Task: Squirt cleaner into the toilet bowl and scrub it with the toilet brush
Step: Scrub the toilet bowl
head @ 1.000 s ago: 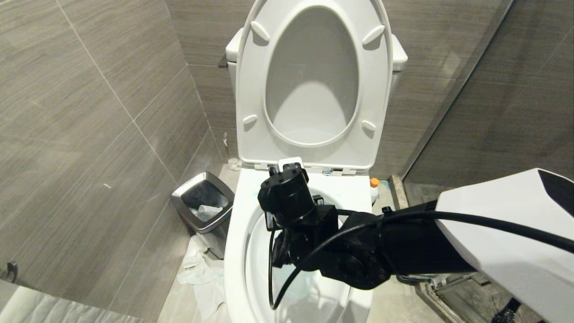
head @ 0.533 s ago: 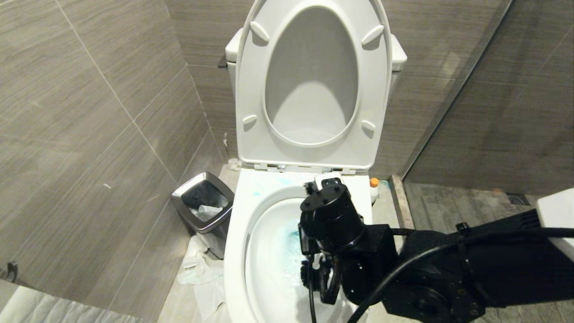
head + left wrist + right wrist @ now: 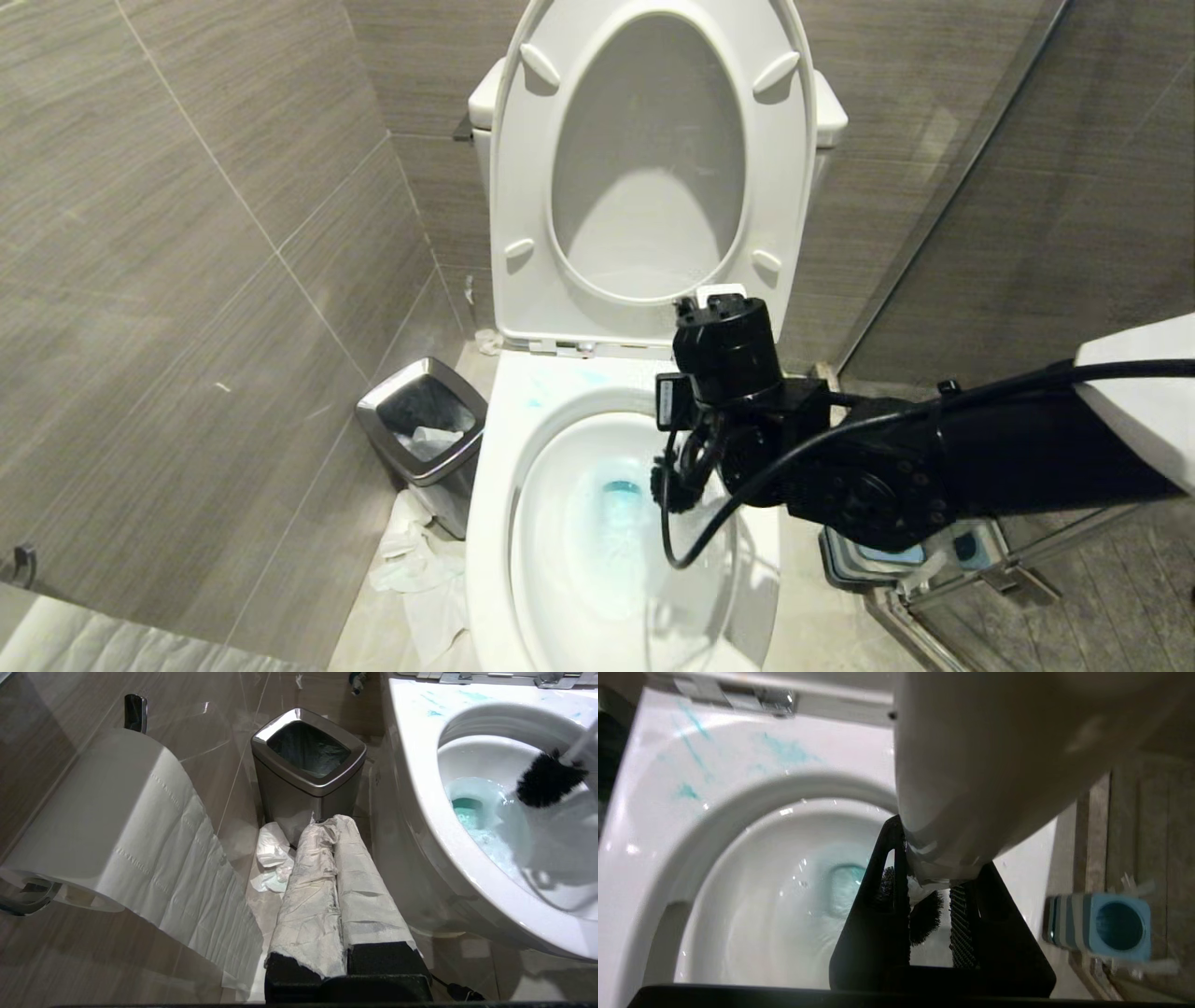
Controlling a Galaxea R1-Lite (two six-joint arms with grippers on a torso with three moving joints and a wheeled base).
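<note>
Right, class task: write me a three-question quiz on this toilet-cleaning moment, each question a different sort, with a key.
1. True or false: the toilet brush has its dark head inside the toilet bowl.
2. Multiple choice: which hand holds the brush? A) the left hand B) the right hand C) neither
3. Fill in: the steel-rimmed bin stands on the robot's ____ of the bowl.

Key
1. True; the head is to the right of the blue cleaner in the water.
2. B; it is closed on the handle, while the left hand is shut, parked low beside the bowl.
3. left
</note>
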